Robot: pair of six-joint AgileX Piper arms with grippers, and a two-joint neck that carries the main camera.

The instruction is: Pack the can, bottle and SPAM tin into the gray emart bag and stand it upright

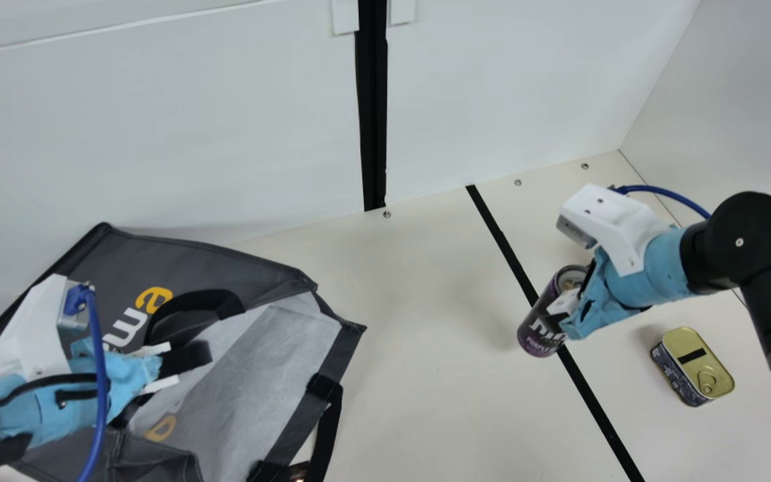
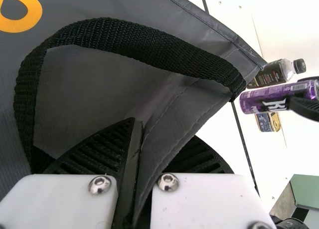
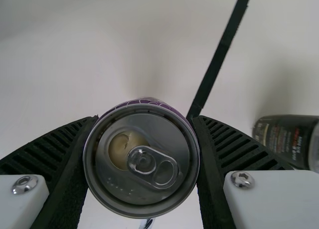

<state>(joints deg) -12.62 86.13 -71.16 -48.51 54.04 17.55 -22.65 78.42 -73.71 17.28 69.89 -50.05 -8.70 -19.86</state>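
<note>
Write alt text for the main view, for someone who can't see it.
A robot's right claw grips a purple can at a cream table. At the view's left, its left claw pinches a gray bag, pale lining showing. A small tin lies to the can's right.

In the main view, the light is bright and soft on the wall (image 1: 225, 134) behind the can (image 1: 541, 331) and on the tabletop (image 1: 425, 375) around it. A pale, fuzzy shadow lies just left of the can. A small one sits by the tin (image 1: 707, 375), on the side toward the can. In the left wrist view, the tabletop near the can glows almost pure white. The right wrist view looks dimmer, with little shiny spots on the can's top.
</note>
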